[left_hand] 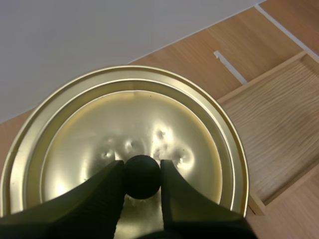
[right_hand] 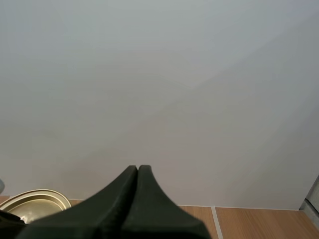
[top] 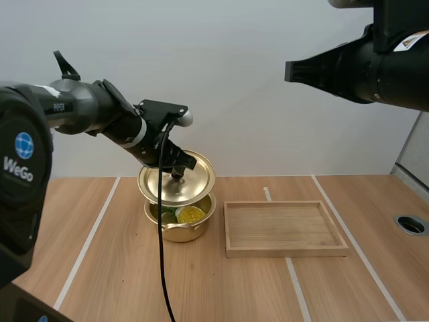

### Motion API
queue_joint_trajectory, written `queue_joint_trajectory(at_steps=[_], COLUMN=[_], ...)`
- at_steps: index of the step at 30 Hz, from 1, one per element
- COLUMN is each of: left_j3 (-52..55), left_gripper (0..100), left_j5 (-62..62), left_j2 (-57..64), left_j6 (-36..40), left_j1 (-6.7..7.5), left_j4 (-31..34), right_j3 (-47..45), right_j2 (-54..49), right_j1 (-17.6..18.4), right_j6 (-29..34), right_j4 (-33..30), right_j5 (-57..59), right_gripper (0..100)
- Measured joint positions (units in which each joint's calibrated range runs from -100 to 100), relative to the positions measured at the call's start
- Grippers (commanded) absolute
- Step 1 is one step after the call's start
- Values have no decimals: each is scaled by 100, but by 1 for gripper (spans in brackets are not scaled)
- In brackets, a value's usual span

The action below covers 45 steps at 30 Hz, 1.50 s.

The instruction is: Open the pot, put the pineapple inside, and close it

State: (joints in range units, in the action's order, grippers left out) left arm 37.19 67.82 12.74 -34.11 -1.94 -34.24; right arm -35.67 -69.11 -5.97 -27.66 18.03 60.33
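The left gripper (left_hand: 142, 169) is clenched on the black knob (left_hand: 142, 179) of the lid (left_hand: 134, 114), holding the lid tilted just over the open pot (top: 175, 232), which stands on the desk (top: 120, 268) right below this gripper. The pineapple (top: 191, 215) lies inside the pot, beneath the gripper and partly under the lid's lower edge, and the tray (top: 287, 252) sits on the desk off to that gripper's right. The right gripper (top: 289, 70) hangs high above the tray, well apart from the pot, its fingers pressed together on nothing.

"WeGo", globe logo beside it, on left arm's near housing (top: 20, 181); "PiPER" on its forearm (top: 74, 111)
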Motion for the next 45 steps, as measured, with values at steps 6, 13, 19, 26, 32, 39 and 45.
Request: queue_joint_trajectory(at_steps=[6, 13, 19, 26, 32, 39, 45], left_j3=[80, 80, 139, 139, 139, 139, 101], left_gripper=[0, 0, 0, 0, 0, 42, 100], left_j5=[-141, -162, -179, -231, -215, -215, -160], left_j2=[-408, -714, -960, -1113, -1153, -1153, -1235], left_j6=[-132, -230, -294, -312, -333, -342, -352], left_j1=[0, 0, 0, 0, 0, 0, 0], left_j4=[-75, -184, -209, -284, -318, -322, -337], right_j3=[0, 0, 0, 0, 0, 0, 0], right_j2=[0, 0, 0, 0, 0, 0, 0], right_j1=[0, 0, 0, 0, 0, 0, 0], right_j6=[0, 0, 0, 0, 0, 0, 0], right_j4=[0, 0, 0, 0, 0, 0, 0], right_j5=[0, 0, 0, 0, 0, 0, 0], right_gripper=[0, 0, 0, 0, 0, 0, 0])
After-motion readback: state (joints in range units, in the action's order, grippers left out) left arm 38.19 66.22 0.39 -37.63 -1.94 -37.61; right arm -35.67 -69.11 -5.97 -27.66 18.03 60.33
